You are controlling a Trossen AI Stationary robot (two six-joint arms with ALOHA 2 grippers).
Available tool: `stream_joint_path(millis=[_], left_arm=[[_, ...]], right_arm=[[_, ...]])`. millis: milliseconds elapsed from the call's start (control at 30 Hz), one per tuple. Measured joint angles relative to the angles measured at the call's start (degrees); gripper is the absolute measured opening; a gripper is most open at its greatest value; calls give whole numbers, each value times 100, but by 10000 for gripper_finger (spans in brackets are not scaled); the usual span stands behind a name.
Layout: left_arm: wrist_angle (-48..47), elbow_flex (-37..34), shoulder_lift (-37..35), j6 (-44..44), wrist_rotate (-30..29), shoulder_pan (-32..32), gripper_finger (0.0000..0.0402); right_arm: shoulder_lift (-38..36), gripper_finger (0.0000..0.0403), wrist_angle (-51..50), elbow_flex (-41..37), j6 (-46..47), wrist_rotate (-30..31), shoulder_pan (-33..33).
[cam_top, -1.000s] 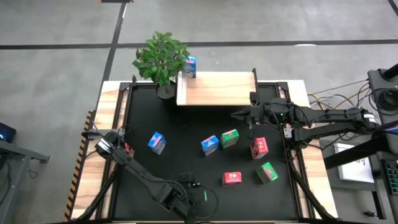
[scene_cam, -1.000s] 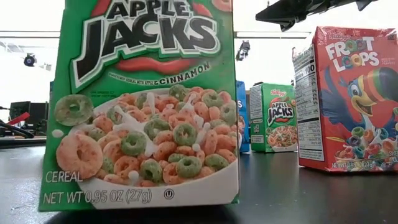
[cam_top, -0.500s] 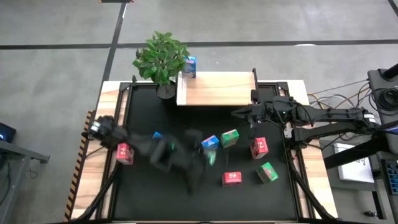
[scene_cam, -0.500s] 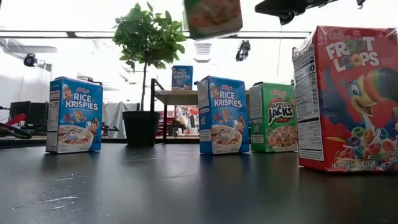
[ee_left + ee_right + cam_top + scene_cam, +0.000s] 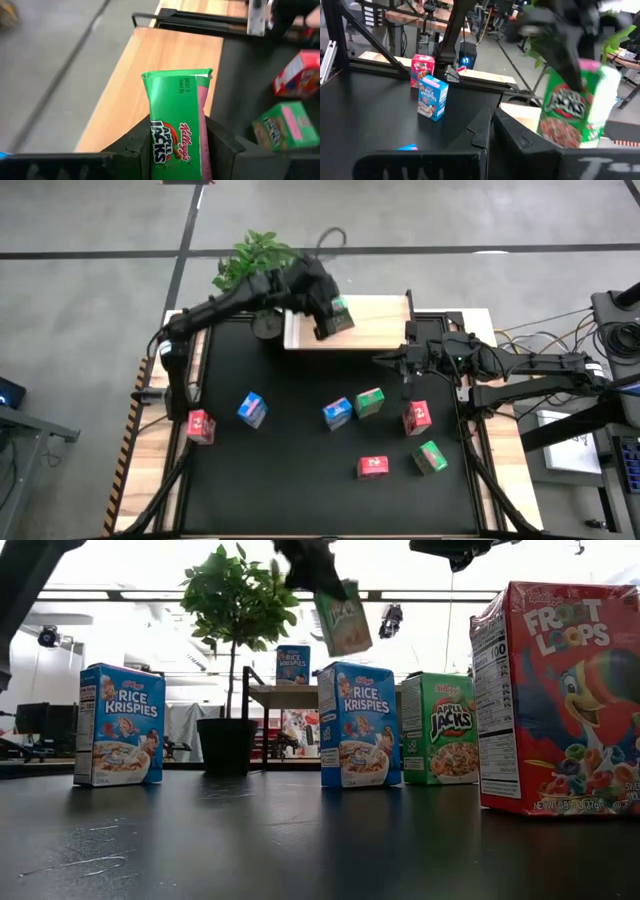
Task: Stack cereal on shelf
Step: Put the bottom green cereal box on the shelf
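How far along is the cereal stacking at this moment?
Done: none clearly placed; the blue box by the plant may sit on the shelf, but I cannot tell. In hand: the left tool holds a green Apple Jacks box above the shelf. Left: seven boxes on the black mat. The right tool waits shut near the shelf.

The green cardboard cereal box (image 5: 177, 125) clamped in the left end effector (image 5: 177, 145) reads "Kellogg's Apple Jacks". On the desk (image 5: 300, 850), two blue cardboard boxes (image 5: 118, 725) say "Rice Krispies"; at three o'clock, the red cardboard box (image 5: 560, 700) says "Froot Loops".
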Motion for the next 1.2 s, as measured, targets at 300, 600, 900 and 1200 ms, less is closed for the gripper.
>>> stream_joint_path(millis=[300,600,900,1200], left_arm=[[665,-763,20,152,443,367,111],[1026,-964,33,60,-175,365,117],[1359,-1245,33,139,-175,361,173],[1458,-1186,33,302,-173,353,202]], right_arm=[[9,12,-53,5,114,5,0],[9,12,-50,5,178,14,0],[9,12,-84,5,180,14,0],[9,12,-86,5,180,19,0]])
